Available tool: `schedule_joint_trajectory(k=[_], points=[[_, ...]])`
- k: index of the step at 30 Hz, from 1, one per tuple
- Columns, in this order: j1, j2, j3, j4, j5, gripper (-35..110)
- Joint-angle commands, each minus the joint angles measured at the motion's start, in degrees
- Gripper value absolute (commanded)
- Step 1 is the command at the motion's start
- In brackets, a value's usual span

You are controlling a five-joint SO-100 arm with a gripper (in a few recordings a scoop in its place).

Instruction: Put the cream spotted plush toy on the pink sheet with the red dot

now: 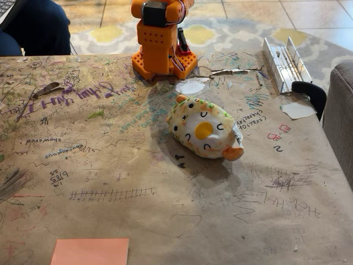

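The cream spotted plush toy [205,130] lies on its side in the middle of the table, its yellow-orange belly facing the camera, orange ears and feet at its ends. The pink sheet [90,251] lies flat at the table's near edge, left of centre, far from the plush; no red dot shows on its visible part. The orange arm's base [160,41] stands at the table's far edge, behind the plush. The arm rises out of the top of the picture, and its gripper is out of view.
The table [110,165] is covered in brown paper full of scribbles. A metal rail [284,62] lies at the far right corner. A grey couch arm [337,110] borders the right edge. A person's leg [38,25] shows at far left.
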Motion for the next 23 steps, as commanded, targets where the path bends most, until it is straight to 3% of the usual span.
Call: schedule_joint_trajectory(k=[1, 8, 23], points=[[-1.9, -0.1, -24.7, 2.5, 1.2, 38], [-5.4, -0.3, -45.8, 9.1, 3.6, 37], [-7.6, 0.0, -25.5, 6.5, -0.6, 36]])
